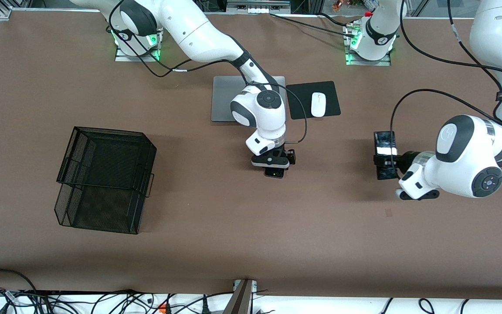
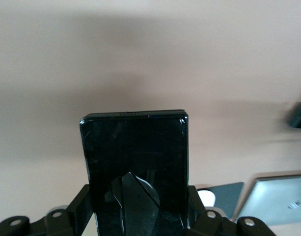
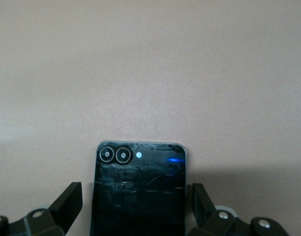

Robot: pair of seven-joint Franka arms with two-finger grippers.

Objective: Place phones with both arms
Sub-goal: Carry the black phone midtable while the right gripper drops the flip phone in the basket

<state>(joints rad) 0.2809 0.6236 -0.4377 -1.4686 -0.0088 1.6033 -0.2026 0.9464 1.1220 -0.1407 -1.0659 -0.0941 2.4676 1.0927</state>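
The squarish black phone with two lenses lies flat on the brown table, near its middle. My right gripper is low over it and open. Its fingers straddle the phone's sides with a gap on each side. The long black slab phone is off the table toward the left arm's end, with my left gripper shut on it. In the left wrist view both fingers press that slab's long edges, and the left gripper holds its lower part.
A black wire mesh basket stands toward the right arm's end of the table. A grey laptop lies near the arms' bases, partly under the right arm. Beside it is a white mouse on a black pad.
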